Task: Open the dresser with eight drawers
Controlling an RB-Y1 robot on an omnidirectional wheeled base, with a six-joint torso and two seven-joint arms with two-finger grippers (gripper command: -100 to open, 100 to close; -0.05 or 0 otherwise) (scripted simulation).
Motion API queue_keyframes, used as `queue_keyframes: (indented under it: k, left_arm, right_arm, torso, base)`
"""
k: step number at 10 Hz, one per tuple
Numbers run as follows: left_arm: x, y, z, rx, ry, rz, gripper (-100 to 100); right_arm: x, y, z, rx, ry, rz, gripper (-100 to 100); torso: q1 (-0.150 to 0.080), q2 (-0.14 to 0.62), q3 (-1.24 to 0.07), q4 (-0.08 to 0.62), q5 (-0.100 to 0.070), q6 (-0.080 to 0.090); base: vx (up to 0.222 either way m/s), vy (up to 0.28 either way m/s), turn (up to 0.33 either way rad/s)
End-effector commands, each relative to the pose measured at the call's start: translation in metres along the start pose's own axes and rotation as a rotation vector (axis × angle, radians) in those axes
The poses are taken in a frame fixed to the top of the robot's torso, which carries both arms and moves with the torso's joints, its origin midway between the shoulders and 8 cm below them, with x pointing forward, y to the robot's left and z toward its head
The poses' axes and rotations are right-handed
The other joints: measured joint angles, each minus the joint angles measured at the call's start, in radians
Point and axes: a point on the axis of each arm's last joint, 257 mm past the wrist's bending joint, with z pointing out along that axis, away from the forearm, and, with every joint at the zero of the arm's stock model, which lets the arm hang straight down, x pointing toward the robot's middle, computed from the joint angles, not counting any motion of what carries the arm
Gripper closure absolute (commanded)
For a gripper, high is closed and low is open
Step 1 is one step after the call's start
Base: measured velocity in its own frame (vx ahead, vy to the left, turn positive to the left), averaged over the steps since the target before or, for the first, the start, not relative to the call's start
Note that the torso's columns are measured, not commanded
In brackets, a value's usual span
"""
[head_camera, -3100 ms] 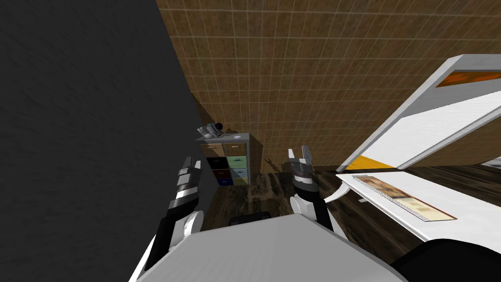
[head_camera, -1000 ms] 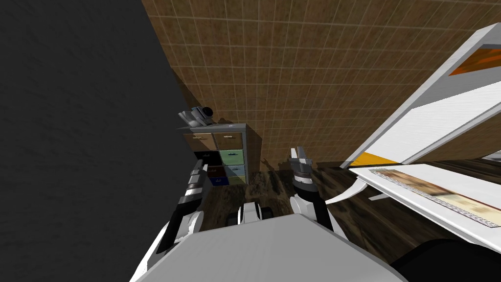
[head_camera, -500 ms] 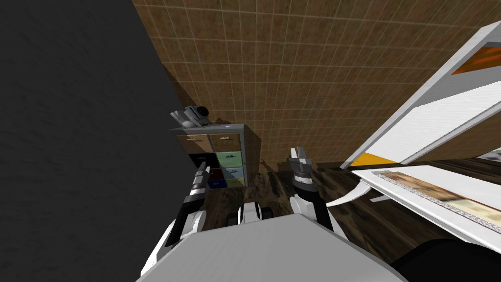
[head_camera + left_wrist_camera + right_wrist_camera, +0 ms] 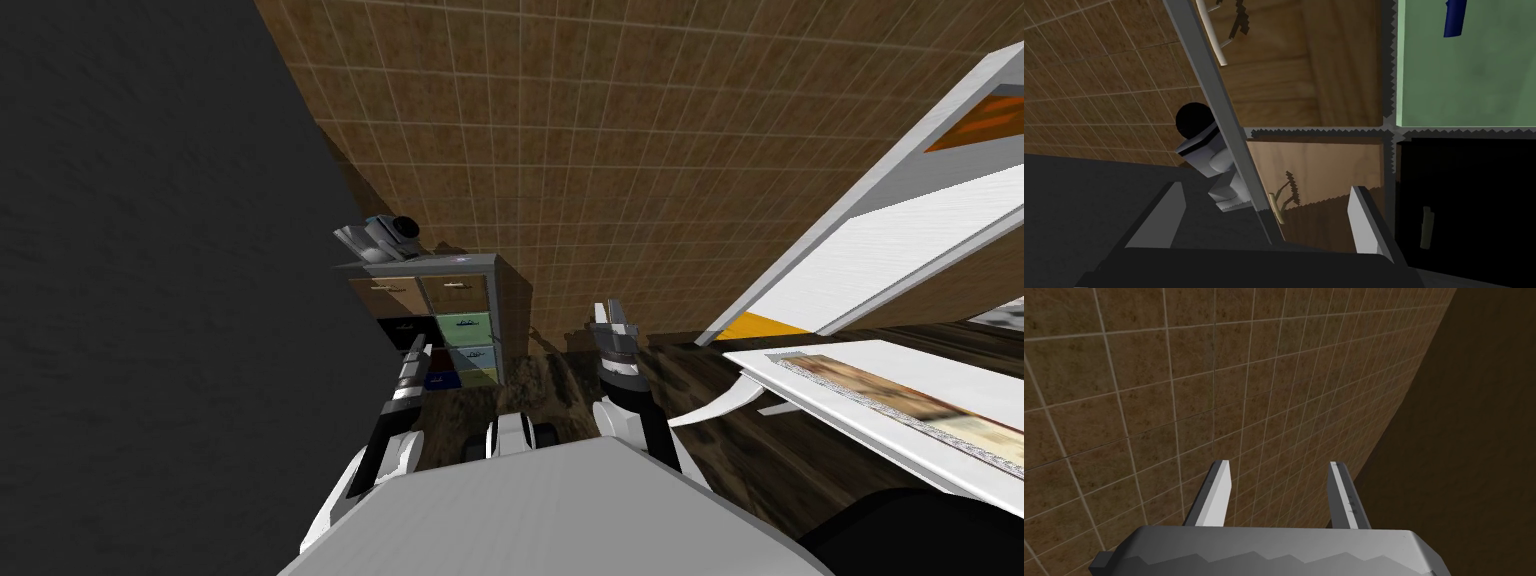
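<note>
Now | left gripper (image 4: 1266,187) spread, empty | right gripper (image 4: 1278,463) likewise | dresser (image 4: 465,295) partly hidden low down

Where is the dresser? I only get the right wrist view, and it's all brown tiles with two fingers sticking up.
Observer: The head view shows the dresser ahead on the robot's left, against the tiled wall and beside a dark wall.
Operator: Is a hand near it?
Observer: Yes. The left gripper is open and close to the drawer fronts. A brown drawer's handle shows ahead between its fingers, not gripped.
Operator: What's on top?
Observer: A grey gadget with a round black end sits on the dresser's top.
</note>
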Motion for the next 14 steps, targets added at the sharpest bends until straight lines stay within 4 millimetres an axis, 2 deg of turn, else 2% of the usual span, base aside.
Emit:
queue_keyframes:
  k: [1,9,14]
  left_arm:
    - [0.004,0.015,0.0,-0.023,0.006,-0.003,-100]
    - [0.018,0.07,-0.009,-0.111,0.027,-0.014,-100]
    - [0.035,0.103,-0.018,-0.17,0.024,-0.052,-100]
  right_arm:
    - [0.0,0.0,0.0,0.0,0.0,0.0,0]
    - [0.0,0.0,0.0,0.0,0.0,0.0,0]
    - [0.0,0.0,0.0,0.0,0.0,0.0,0]
  torso:
    - [-0.001,0.0,0.0,0.0,0.0,0.0]
    - [-0.001,-0.001,0.0,0.0,0.0,0.0]
    - [0.0,0.0,0.0,0.0,0.0,0.0]
  base:
    - [0.064,-0.029,-0.013]
    - [0.076,-0.03,-0.021]
    - [0.081,-0.029,-0.021]
